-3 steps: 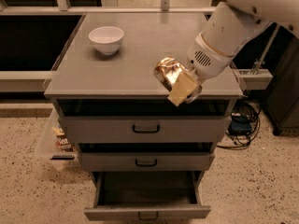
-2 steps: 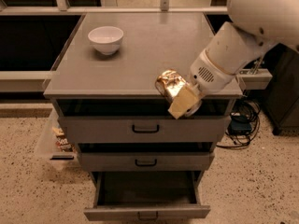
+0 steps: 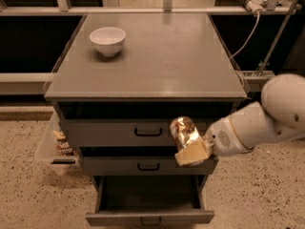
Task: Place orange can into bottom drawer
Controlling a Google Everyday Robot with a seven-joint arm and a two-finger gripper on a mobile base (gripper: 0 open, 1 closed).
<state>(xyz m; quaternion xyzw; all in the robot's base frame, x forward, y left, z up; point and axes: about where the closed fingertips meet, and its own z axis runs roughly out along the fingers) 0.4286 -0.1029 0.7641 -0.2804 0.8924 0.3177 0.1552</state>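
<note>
1. End effector point(image 3: 191, 152) hangs in front of the cabinet point(image 3: 95, 132), right of centre, with its pale fingers clamped on the orange can point(image 3: 184, 130).
2. Orange can is held tilted in the air, overlapping the two upper drawer fronts and above the bottom drawer point(image 3: 148, 202).
3. Bottom drawer is pulled out, its dark interior open to view.
4. White bowl point(image 3: 107, 40) stands at the rear left of the worktop point(image 3: 162, 66), well apart from the can.
5. White arm point(image 3: 252, 125) reaches in from the right.
</note>
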